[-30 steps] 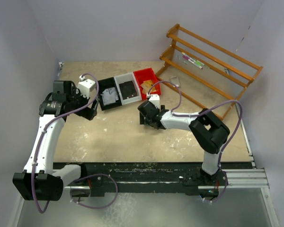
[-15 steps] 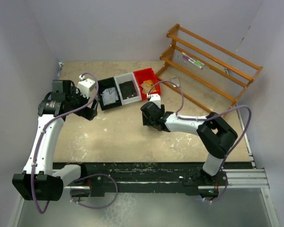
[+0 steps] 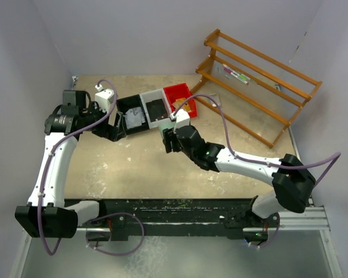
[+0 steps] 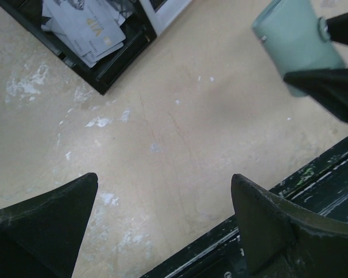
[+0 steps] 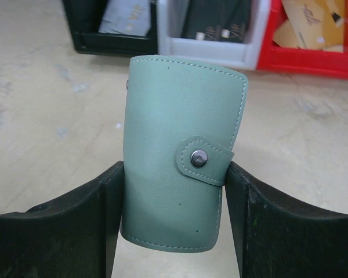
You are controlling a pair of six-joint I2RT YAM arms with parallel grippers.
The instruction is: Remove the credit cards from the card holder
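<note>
Along the back of the table [image 3: 140, 169] 3 bins stand side by side in a row: 1 black bin [image 3: 133, 114] with pale grey-white credit cards [image 4: 86, 27] piled in it, 1 grey-white bin [image 3: 155, 108] with dark cards inside, and 1 red bin [image 3: 180, 98] with tan-orange cards [image 5: 311, 24]. The cards overlap too much to count. 1 wooden rack [image 3: 256, 76] stands at the far right, well apart from the bins. The right gripper [image 5: 175, 174] is just in front of the grey-white bin. Its 2 fingers [image 5: 93, 214] are partly closed and press against both long edges of the 1 card holder [image 5: 180, 168], pinching it between them. The mint-green holder is folded, with its snap tab [image 5: 202, 158] fastened across the cover. It sits near the bins but does not touch them, and it is lifted off the table. The left gripper [image 4: 165, 226] is spread wide over bare table just in front of the black bin. It holds and touches nothing. In its own view the card holder and the right fingers show at the upper right, apart from it.
</note>
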